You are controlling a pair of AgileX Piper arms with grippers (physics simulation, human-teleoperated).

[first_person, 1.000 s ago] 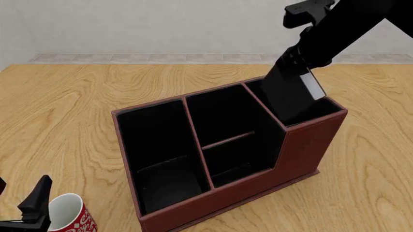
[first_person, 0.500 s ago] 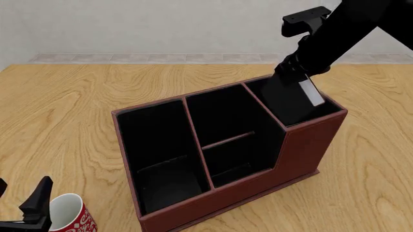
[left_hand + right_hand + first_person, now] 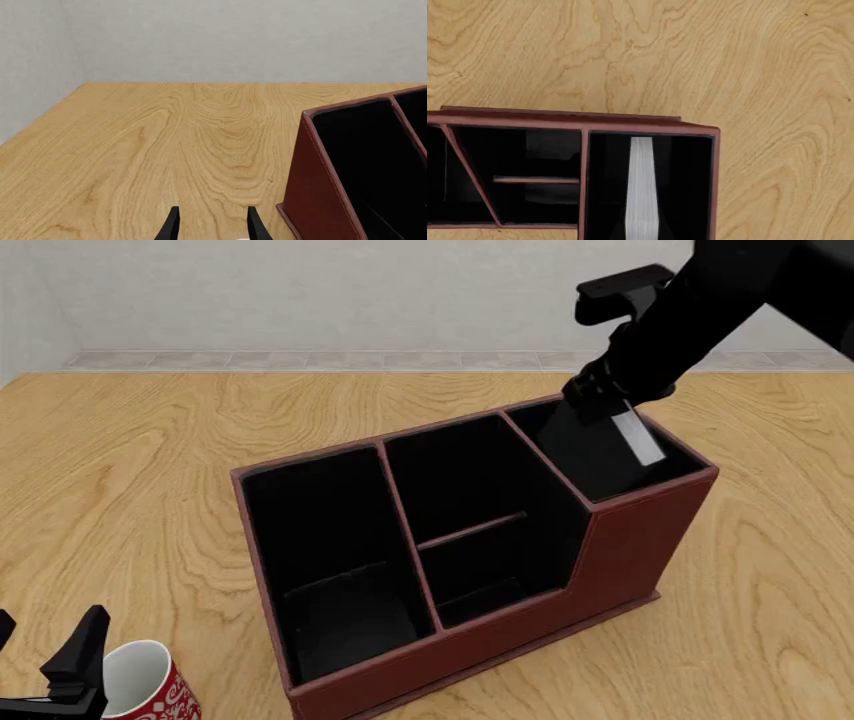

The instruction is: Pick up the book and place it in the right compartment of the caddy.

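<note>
Left wrist view: left gripper (image 3: 210, 231) shows two dark fingertips set narrowly apart, nothing between them, low over bare table (image 3: 167, 140). Caddy (image 3: 320, 200) sits ahead and off to one side of the fingers, apart from them.

Front view: right gripper (image 3: 617, 398) hangs directly above the right compartment (image 3: 607, 455), at its rim. Book (image 3: 607, 450) is tilted, sunk partly into that compartment just below the gripper. Contact with the fingers cannot be resolved; jaw width cannot be told. Mug (image 3: 140, 685) stands just beside the left gripper (image 3: 60, 680).

Right wrist view: looking straight down, book's white page edges (image 3: 642, 185) stand inside the right compartment (image 3: 684, 180), directly beneath the gripper. Fingers just show at the bottom edge, on either side of the book.
</note>
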